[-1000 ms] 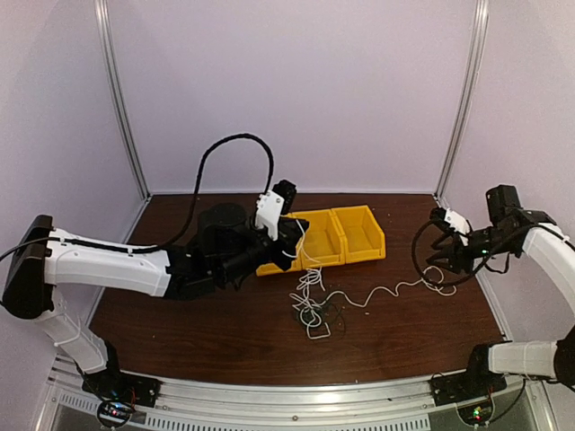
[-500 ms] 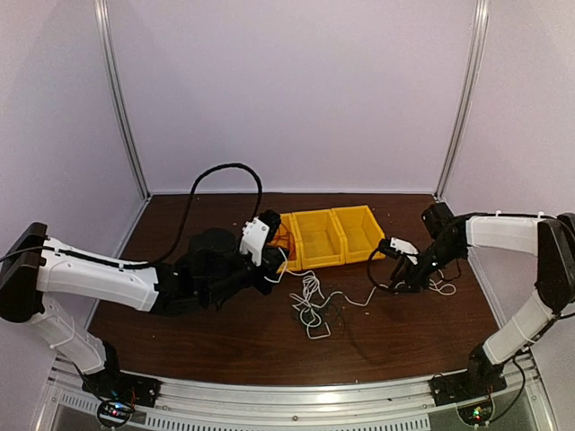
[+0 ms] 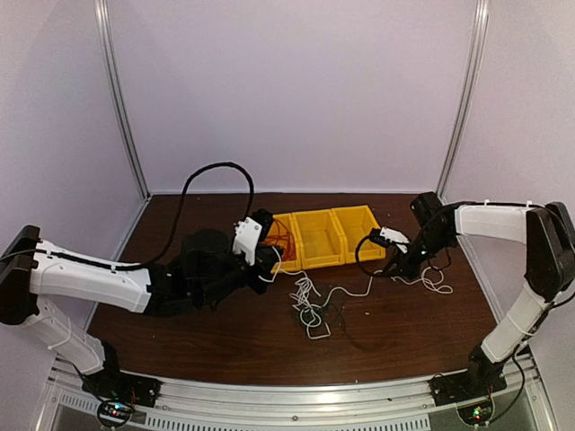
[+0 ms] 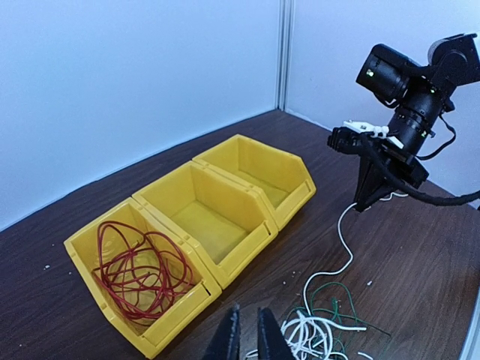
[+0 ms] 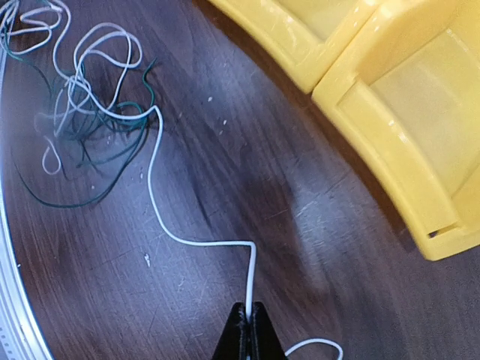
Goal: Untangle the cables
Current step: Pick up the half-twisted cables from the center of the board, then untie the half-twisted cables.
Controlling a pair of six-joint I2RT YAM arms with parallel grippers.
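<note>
Right wrist view: right end effector (image 5: 246, 319) pinches thin white wire (image 5: 214, 244) leading to tangled white-and-green wire clump (image 5: 82, 112) on dark wooden counter (image 5: 300, 187).
Left end effector (image 4: 248, 326): closed, apparently holding white wire.
Technique: draw strand away slowly, low.

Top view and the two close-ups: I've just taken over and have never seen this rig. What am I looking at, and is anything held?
It is a robot: a left arm and a right arm bolted to the near edge of a table. The top view looks down from behind them. Each close-up comes from a wrist camera looking past its own fingers. Three yellow bins stand on the table, and the leftmost holds a red cable. Before them lies a clump of white and dark green cables. The right end effector is shut on a white cable running out of the clump. The left end effector is shut too, near the bins; it appears to grip white cable as well.
</note>
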